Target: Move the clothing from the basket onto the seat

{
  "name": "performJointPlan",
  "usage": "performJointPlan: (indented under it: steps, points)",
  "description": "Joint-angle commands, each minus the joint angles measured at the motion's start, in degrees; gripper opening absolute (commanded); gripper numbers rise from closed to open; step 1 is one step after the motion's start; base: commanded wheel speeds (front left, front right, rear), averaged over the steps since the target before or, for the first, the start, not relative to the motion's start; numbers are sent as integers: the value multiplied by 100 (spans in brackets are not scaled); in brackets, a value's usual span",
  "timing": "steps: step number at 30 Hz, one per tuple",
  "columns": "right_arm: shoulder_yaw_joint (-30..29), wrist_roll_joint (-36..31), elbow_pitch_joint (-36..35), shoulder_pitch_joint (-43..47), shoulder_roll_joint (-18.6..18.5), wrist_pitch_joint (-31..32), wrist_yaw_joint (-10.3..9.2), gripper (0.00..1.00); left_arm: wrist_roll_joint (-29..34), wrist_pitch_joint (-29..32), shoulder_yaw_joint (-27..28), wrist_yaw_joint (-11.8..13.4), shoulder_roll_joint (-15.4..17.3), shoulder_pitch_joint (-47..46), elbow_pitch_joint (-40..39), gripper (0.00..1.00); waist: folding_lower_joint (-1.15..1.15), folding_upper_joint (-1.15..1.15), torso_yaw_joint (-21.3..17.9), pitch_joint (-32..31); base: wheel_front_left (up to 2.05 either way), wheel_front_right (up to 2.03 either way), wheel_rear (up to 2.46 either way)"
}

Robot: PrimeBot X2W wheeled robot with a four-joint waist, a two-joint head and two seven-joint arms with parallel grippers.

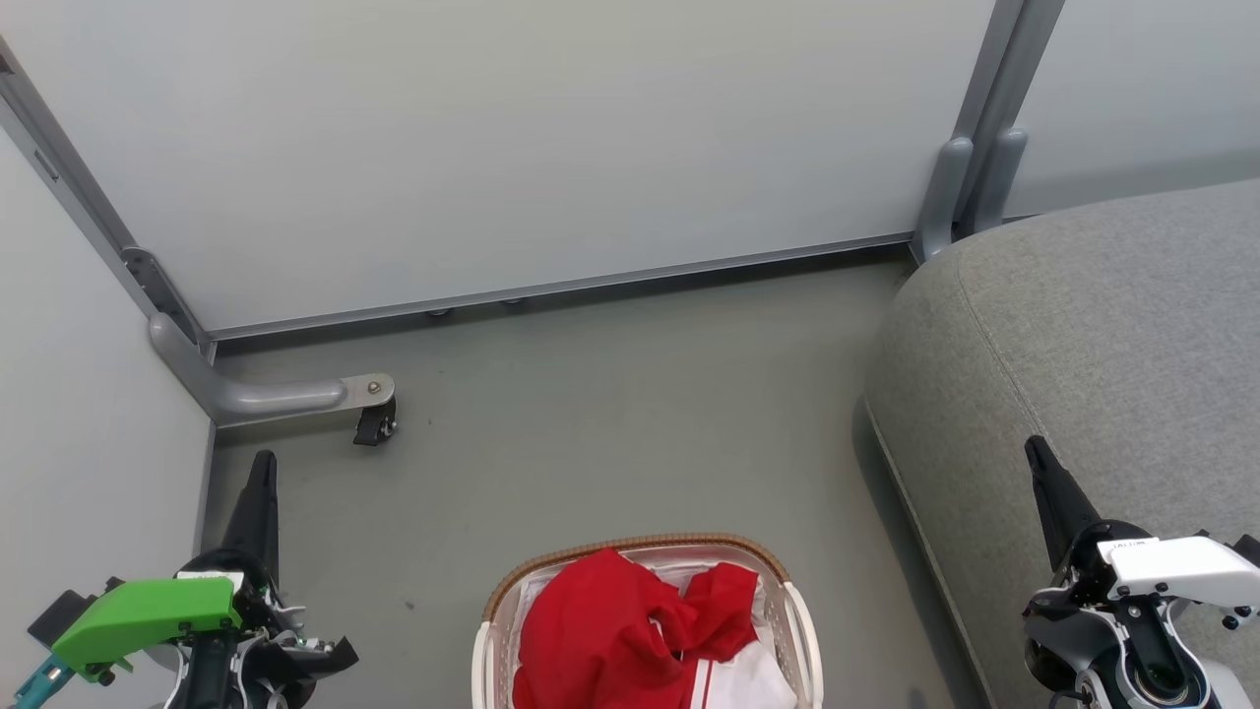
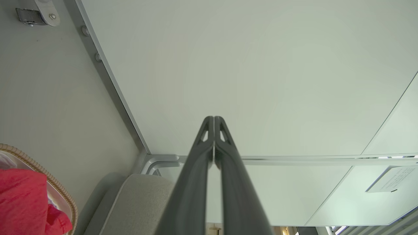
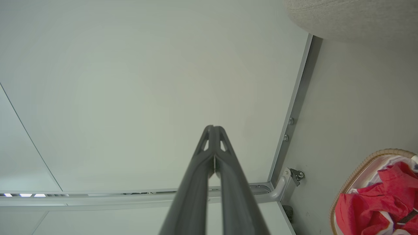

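Crumpled red clothing [image 1: 620, 630] with white parts lies heaped in the white basket [image 1: 799, 620] with a brown woven rim, at the bottom middle of the head view. The grey seat [image 1: 1083, 345] fills the right side. My left gripper [image 1: 264, 463] is shut and empty at the lower left, well left of the basket. My right gripper [image 1: 1034, 448] is shut and empty over the seat's front part. In the left wrist view the shut gripper [image 2: 214, 118] points at a pale wall, with the clothing [image 2: 19, 202] and basket rim [image 2: 49, 176] at its lower left. The right wrist view shows the shut gripper [image 3: 213, 127], the clothing [image 3: 375, 202] and the basket [image 3: 356, 173].
Pale partition walls [image 1: 492, 148] stand behind and to the left. A grey metal foot with a black caster [image 1: 374, 423] juts onto the floor at the left. Grey floor [image 1: 610, 423] lies between basket, wall and seat.
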Motion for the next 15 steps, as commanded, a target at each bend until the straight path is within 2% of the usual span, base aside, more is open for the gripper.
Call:
performJointPlan:
  steps: [1,15]
  points:
    - [-16,-29,5,52,-10,5,4,0,38,0,19,-29,2,55,3,0,0,0,0,0,0,0,0]
    - [-24,-41,6,51,-3,17,4,0,41,3,22,-29,0,55,4,0,0,0,0,0,0,0,0]
